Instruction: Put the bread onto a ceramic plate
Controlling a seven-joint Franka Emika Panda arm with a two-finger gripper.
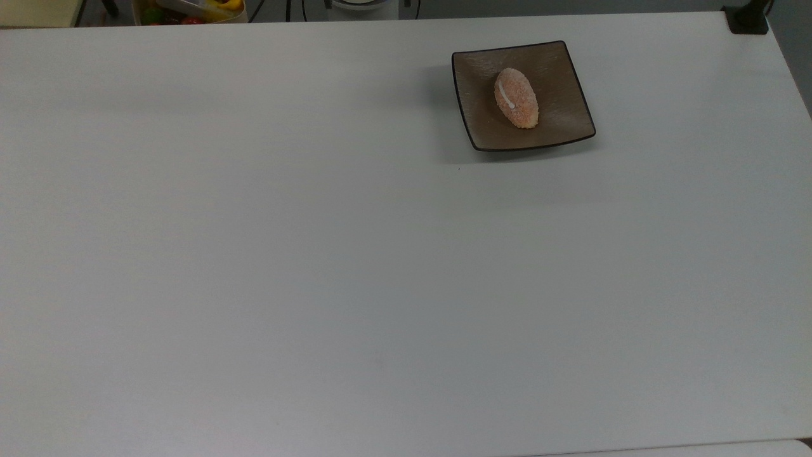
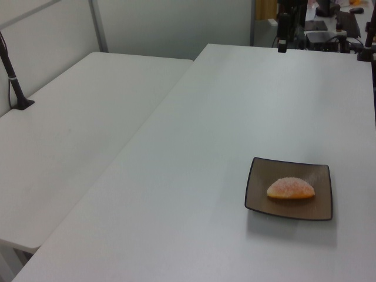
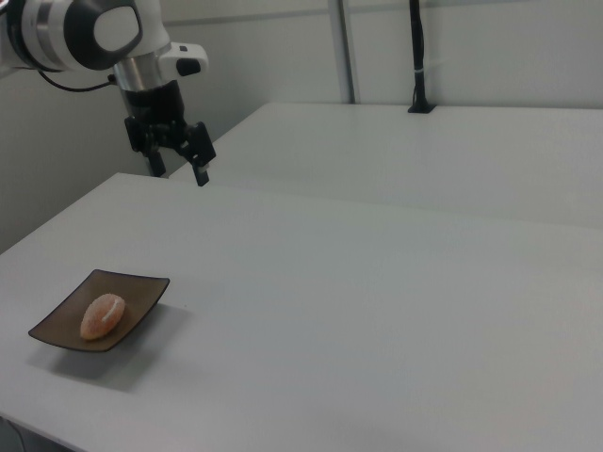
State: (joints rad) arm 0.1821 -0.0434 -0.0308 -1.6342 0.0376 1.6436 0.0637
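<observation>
Orange-pink and sugar-speckled, the bread sits right in the middle of the ceramic plate, lying lengthwise with its thin white stripe up. The left view shows it as a low dome with a yellowish lower edge, resting flat on the glossy brown dish, nowhere near the upturned corners. By the look of it, the placing is done.

And the gripper? Up and well apart from the plate, hanging over the far edge of the white table in the right view, its two fingers spread with a clear gap between them and nothing held.

Now, how would this bun handle? I'd judge it light and soft, the sort that dents under a hard squeeze, and that grainy crust looks likely to shed sugar where the fingers bite. The best hold, I'd say, is across the narrow width at the middle of the oval, with gentle pressure low on the sides. The plate is another story: stiff, breakable, and slick on that brushed glaze, so a nudged bun could slide.
</observation>
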